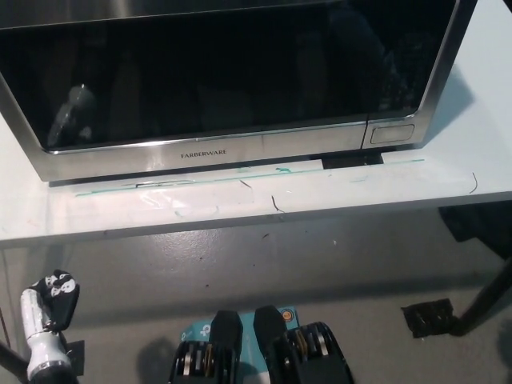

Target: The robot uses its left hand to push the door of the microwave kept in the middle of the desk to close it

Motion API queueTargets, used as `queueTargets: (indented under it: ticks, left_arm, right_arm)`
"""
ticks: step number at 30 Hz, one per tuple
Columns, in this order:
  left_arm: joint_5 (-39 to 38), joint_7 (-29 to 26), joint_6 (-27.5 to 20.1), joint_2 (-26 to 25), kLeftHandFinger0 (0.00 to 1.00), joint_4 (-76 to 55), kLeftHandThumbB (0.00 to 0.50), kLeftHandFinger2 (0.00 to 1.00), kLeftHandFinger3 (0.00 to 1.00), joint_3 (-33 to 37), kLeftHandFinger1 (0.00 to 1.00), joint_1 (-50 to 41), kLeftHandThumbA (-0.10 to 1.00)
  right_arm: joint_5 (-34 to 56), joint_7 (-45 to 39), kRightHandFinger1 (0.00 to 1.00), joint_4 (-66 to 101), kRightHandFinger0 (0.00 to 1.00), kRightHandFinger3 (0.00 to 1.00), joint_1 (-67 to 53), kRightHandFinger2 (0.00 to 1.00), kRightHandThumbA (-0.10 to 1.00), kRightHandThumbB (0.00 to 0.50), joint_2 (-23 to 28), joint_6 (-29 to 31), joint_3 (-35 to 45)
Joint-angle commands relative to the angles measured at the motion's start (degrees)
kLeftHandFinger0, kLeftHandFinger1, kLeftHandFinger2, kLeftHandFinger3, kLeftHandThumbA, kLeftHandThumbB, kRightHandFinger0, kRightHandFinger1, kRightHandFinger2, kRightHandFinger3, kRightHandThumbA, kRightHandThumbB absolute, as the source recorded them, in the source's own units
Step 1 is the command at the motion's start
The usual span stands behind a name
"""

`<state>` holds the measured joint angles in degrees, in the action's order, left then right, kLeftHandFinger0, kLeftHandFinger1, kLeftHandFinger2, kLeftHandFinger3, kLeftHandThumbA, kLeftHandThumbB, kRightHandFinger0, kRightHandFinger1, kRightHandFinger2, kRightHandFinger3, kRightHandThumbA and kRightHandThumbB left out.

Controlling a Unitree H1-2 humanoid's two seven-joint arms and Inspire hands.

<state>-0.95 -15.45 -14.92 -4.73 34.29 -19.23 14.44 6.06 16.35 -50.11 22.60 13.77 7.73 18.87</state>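
We see the microwave [232,80] on the white desk [480,152], its door [216,72] flush with the front, so we judge the pushing step is done. Our left hand [50,308] hangs low, well below the microwave, fingers curled and holding nothing. Nothing more seems needed than letting it rest.

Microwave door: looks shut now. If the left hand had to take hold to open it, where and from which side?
No handle shows on the microwave door. The only release is the button at lower right: press it from the front. The left hand hangs low, below the desk.
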Motion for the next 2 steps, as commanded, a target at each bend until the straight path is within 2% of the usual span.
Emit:
queueTargets:
  ticks: [1, 2]
  left_arm:
    - [-0.2, -2.3, 2.9, -0.4, 0.00, -2.4, 0.119, 0.01, 0.26, -0.1, 0.00, 1.4, -0.10]
    - [-0.2, -2.3, 2.9, -0.4, 0.00, -2.4, 0.119, 0.01, 0.26, -0.1, 0.00, 1.4, -0.10]
  right_arm:
    - [-1.8, 1.2, 0.54, 0.0, 0.55, 0.60, 2.3, 0.56, 0.01, 0.130, 2.0, 3.0, -1.3]
    - [-1.8, 1.2, 0.54, 0.0, 0.55, 0.60, 2.3, 0.56, 0.01, 0.130, 2.0, 3.0, -1.3]
